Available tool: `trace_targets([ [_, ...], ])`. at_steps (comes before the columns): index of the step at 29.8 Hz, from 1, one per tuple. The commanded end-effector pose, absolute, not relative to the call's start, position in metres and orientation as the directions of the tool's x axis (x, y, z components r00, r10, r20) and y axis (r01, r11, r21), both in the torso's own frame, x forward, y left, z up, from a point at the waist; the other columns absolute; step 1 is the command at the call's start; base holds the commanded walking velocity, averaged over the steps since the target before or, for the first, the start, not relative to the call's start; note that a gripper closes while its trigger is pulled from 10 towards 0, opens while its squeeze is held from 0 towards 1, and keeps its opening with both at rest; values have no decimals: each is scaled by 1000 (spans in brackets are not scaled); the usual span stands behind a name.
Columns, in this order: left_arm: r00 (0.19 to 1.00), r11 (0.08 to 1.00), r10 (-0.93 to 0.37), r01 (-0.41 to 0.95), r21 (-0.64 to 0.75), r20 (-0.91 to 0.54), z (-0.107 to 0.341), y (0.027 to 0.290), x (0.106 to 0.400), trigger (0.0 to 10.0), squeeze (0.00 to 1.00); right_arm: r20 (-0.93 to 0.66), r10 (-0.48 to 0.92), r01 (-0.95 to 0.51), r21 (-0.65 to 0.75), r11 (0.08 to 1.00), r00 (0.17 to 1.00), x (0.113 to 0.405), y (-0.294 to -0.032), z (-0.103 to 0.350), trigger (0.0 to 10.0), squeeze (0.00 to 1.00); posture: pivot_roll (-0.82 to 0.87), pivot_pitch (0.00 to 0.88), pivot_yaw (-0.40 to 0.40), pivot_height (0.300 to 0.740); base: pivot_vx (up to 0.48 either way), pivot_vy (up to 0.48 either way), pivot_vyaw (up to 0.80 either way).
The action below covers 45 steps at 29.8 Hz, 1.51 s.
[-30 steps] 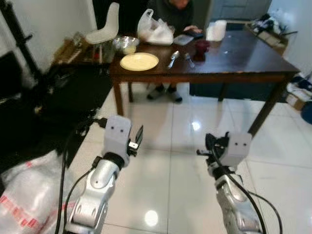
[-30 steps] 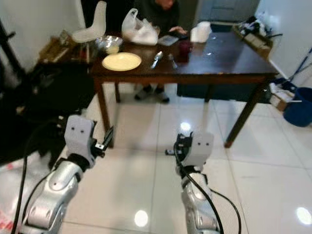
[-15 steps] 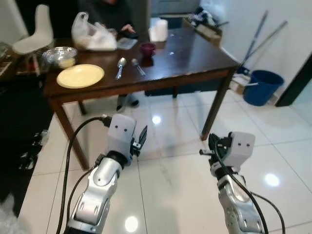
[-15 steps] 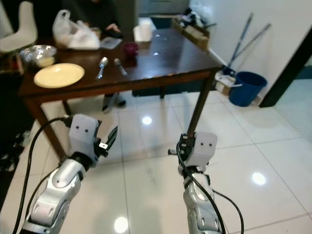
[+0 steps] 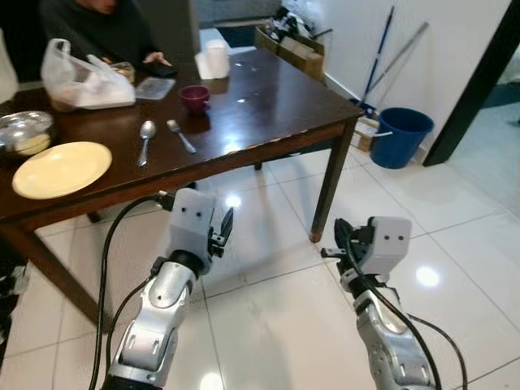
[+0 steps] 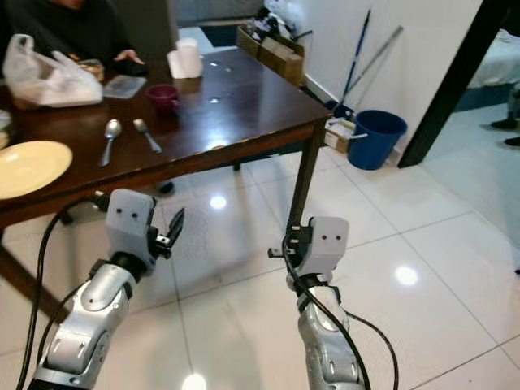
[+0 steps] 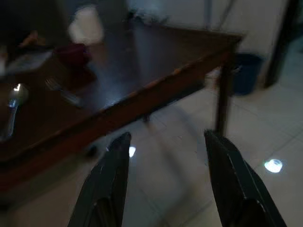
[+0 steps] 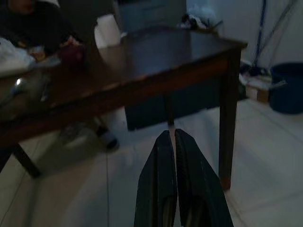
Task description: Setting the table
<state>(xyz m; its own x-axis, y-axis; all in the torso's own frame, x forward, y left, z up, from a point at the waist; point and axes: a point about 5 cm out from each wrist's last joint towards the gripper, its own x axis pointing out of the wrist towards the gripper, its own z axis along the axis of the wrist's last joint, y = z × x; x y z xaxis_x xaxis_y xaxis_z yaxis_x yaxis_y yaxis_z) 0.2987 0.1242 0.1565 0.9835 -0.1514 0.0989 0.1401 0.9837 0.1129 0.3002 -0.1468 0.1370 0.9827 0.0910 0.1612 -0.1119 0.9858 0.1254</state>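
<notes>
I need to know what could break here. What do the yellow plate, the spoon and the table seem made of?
Yellow plate: matte, probably ceramic or melamine; cannot tell which. Spoon: shiny silver, likely steel. Table: dark polished wood, glossy with reflections.

The camera has swung right (toward the blue bucket (image 5: 397, 135)), table (image 5: 268, 97) nearer.

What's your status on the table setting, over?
Left gripper open, right gripper shut, both empty, short of the table. Plate, spoon, fork laid. Person seated opposite.
</notes>
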Motion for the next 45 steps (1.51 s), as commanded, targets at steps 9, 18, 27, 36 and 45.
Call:
trace_targets([
  [9,964,947,248,-262,185,97,146,200,270,10000,0,177,221,-243,112,964,959,310,-116,146,10000,0,68,0,20,740,480,0,0],
  [18,938,922,324,-343,181,126,151,214,265,10000,0,196,222,-245,101,964,955,314,-123,153,10000,0,73,0,17,740,480,0,0],
  [27,944,931,295,-319,180,147,159,209,274,10000,0,205,177,-198,86,976,963,318,-139,156,10000,0,52,0,39,740,480,0,0],
  [36,940,924,311,-334,187,144,158,215,273,10000,0,178,340,-350,32,936,924,318,-122,155,10000,0,67,0,30,740,480,0,0],
  [45,937,919,316,-341,197,149,160,219,273,10000,0,87,536,-534,-41,844,840,310,-108,144,10000,0,68,0,36,740,480,0,0],
])
